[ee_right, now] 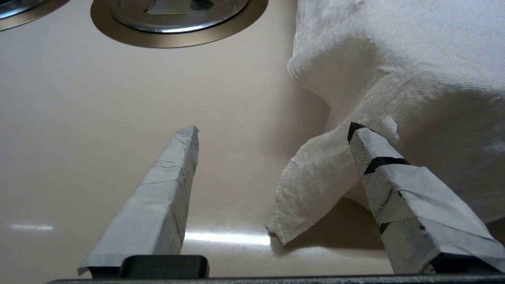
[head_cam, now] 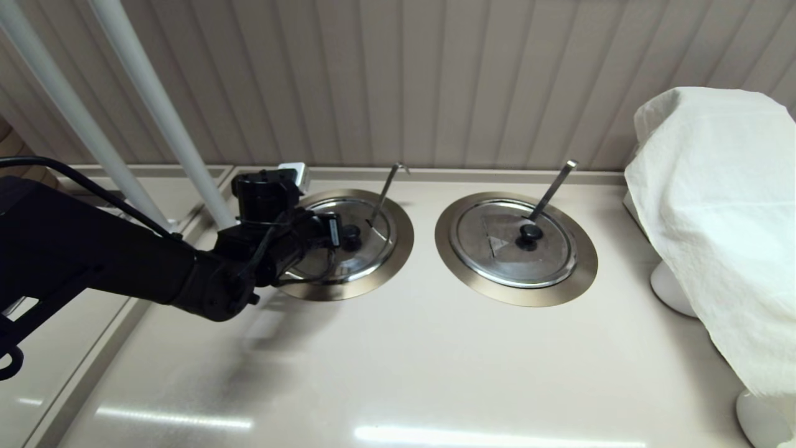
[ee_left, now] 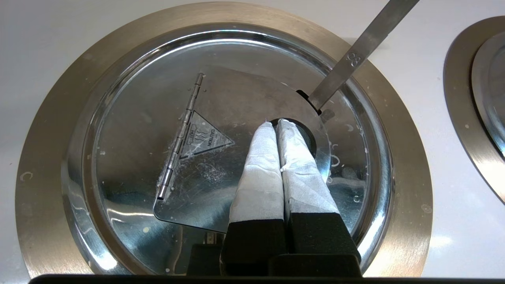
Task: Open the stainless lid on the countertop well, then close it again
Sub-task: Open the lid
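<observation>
Left hand (ee_left: 277,123) – fingers pressed together, tips at knob (ee_left: 305,136) of stainless lid (ee_left: 130,130), seated in countertop well (ee_left: 47,130). Right hand (ee_right: 272,132) spread, beside white cloth (ee_right: 394,59), well apart from lid.

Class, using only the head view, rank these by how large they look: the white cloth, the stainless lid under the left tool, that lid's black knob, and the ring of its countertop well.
1. white cloth
2. ring of the countertop well
3. stainless lid, partly hidden by the left tool
4. black knob

The cloth sits nearer the camera, which inflates its apparent size.
</observation>
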Controlling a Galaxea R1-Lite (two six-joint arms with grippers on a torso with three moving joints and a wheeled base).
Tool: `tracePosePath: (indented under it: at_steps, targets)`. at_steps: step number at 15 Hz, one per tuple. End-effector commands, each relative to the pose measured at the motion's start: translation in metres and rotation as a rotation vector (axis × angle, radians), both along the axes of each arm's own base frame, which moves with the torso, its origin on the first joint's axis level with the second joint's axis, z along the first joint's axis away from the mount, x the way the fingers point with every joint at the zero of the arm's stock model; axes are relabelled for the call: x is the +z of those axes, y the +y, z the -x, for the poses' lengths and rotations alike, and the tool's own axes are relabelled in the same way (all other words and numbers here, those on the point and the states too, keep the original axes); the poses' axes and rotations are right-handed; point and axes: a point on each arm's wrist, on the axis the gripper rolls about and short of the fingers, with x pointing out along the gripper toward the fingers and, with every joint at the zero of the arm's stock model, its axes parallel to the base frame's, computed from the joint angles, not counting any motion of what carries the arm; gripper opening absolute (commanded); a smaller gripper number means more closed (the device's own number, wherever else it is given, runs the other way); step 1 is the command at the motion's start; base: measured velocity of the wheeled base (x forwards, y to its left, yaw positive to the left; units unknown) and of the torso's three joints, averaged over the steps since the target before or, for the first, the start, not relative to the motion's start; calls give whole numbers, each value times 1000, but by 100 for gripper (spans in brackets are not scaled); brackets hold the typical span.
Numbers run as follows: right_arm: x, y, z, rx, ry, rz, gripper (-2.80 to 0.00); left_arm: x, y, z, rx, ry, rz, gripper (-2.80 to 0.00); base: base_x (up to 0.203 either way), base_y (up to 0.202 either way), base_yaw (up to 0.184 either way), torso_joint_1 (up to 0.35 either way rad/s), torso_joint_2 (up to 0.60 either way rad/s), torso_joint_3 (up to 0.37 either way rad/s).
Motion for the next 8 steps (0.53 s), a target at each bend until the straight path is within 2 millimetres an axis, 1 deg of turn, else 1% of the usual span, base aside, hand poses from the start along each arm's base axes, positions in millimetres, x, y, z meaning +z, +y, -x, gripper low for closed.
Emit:
tracePosePath:
  at_steps: [1, 4, 6, 8]
  targets:
    - [0, 0, 0, 0, 0, 0, 0, 1, 0, 0, 3, -6, 4, -280, 0, 0, 0, 0, 0, 0]
    - [0, 0, 0, 0, 0, 0, 0, -4, -1, -3, 21, 2, -6, -280, 0, 0, 0, 0, 0, 0]
    - [0, 0, 0, 0, 0, 0, 0, -4, -2, -5, 18, -10, 0, -280, 0, 0, 0, 0, 0, 0]
    - [0, 0, 0, 0, 0, 0, 0, -12, -5, -8, 16, 7, -9, -280, 0, 0, 0, 0, 0, 0]
